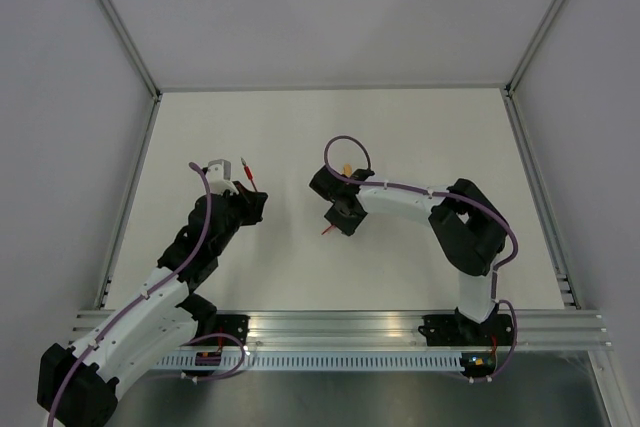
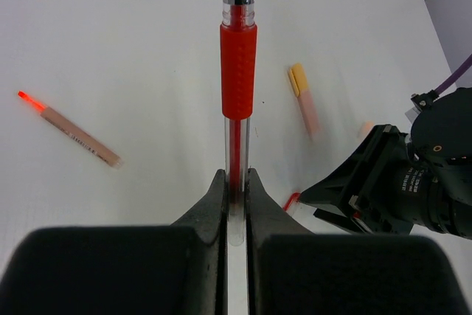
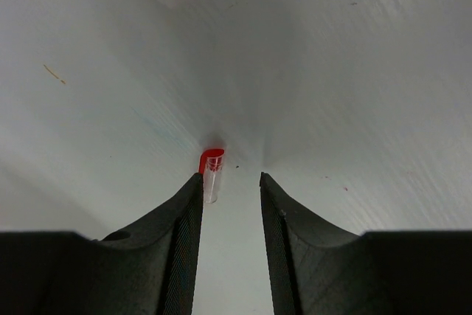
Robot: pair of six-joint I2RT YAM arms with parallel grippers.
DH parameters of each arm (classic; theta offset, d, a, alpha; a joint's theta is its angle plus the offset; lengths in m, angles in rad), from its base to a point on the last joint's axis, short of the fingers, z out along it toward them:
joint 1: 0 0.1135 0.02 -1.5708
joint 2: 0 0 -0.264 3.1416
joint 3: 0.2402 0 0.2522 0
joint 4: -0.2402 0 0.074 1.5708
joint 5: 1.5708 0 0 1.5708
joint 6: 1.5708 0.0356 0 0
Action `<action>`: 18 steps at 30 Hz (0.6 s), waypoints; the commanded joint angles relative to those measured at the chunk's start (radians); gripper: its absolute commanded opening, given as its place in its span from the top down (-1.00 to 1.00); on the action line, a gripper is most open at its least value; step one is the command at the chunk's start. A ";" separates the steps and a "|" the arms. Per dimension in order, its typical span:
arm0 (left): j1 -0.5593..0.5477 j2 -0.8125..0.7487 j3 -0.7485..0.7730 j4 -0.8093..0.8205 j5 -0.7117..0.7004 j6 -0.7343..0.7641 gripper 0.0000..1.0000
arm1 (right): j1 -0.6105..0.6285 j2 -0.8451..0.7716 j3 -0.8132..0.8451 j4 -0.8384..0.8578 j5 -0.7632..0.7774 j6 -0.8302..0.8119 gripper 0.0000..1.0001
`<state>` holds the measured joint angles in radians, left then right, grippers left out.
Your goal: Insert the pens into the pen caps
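The left gripper (image 2: 236, 182) clamps the red pen (image 2: 238, 71) by its rear end, leaving its tip free at 12 o'clock for capping, while the right gripper (image 3: 230, 180), jaws apart, straddles the red cap (image 3: 212, 171) lying on the tabletop (image 3: 354, 71)

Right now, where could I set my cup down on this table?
The far strip of the white table along the back wall is bare, as is the far right corner. The middle is crowded: the left jaws pinch a clear plastic pen with a red grip, the right jaws straddle a short red cap, and a small orange piece lies nearby.
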<state>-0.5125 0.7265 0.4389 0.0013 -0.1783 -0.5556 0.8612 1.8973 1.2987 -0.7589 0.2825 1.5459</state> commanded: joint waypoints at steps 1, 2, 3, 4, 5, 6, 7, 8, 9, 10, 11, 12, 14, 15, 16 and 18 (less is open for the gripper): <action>0.000 -0.007 -0.003 0.016 -0.012 0.026 0.95 | 0.002 0.028 0.051 0.000 0.007 0.033 0.15; 0.000 -0.007 -0.003 0.016 -0.012 0.026 0.95 | 0.002 0.031 0.056 -0.002 0.006 0.033 0.16; 0.000 -0.009 -0.003 0.016 -0.012 0.026 0.95 | 0.002 0.036 0.062 -0.002 0.009 0.033 0.16; 0.000 -0.007 -0.003 0.016 -0.010 0.026 0.95 | 0.001 0.042 0.070 0.000 0.007 0.029 0.15; 0.002 -0.009 -0.003 0.016 -0.012 0.026 0.95 | 0.002 0.046 0.071 0.007 0.006 0.025 0.15; 0.000 -0.009 -0.003 0.016 -0.012 0.026 0.95 | 0.002 0.055 0.077 0.010 0.004 0.025 0.16; 0.000 -0.010 -0.003 0.016 -0.012 0.026 0.95 | 0.002 0.060 0.079 0.010 0.001 0.023 0.16; 0.000 -0.010 -0.003 0.014 -0.012 0.026 0.95 | 0.002 0.063 0.082 0.013 0.001 0.019 0.17; 0.000 -0.010 -0.005 0.014 -0.012 0.026 0.95 | 0.001 0.068 0.082 0.016 0.000 0.017 0.17; 0.000 -0.012 -0.003 0.014 -0.012 0.026 0.95 | 0.001 0.075 0.082 0.018 -0.002 0.017 0.17; 0.000 -0.010 -0.003 0.014 -0.012 0.026 0.95 | 0.001 0.080 0.082 0.018 -0.003 0.016 0.18; 0.000 -0.012 -0.005 0.014 -0.010 0.026 0.95 | 0.001 0.085 0.082 0.012 -0.008 0.016 0.20; 0.000 -0.013 -0.005 0.014 -0.012 0.025 0.95 | -0.001 0.094 0.080 0.007 -0.011 0.017 0.25; 0.002 -0.013 -0.005 0.014 -0.012 0.025 0.95 | -0.002 0.095 0.082 0.001 -0.014 0.017 0.26; 0.000 -0.015 -0.006 0.014 -0.012 0.025 0.95 | -0.002 0.097 0.082 -0.003 -0.014 0.019 0.27; 0.000 -0.015 -0.005 0.014 -0.012 0.023 0.95 | -0.002 0.095 0.082 -0.016 -0.013 0.023 0.32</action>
<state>-0.5125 0.7254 0.4381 0.0010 -0.1791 -0.5556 0.8600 1.9743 1.3571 -0.7441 0.2775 1.5490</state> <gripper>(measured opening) 0.067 0.347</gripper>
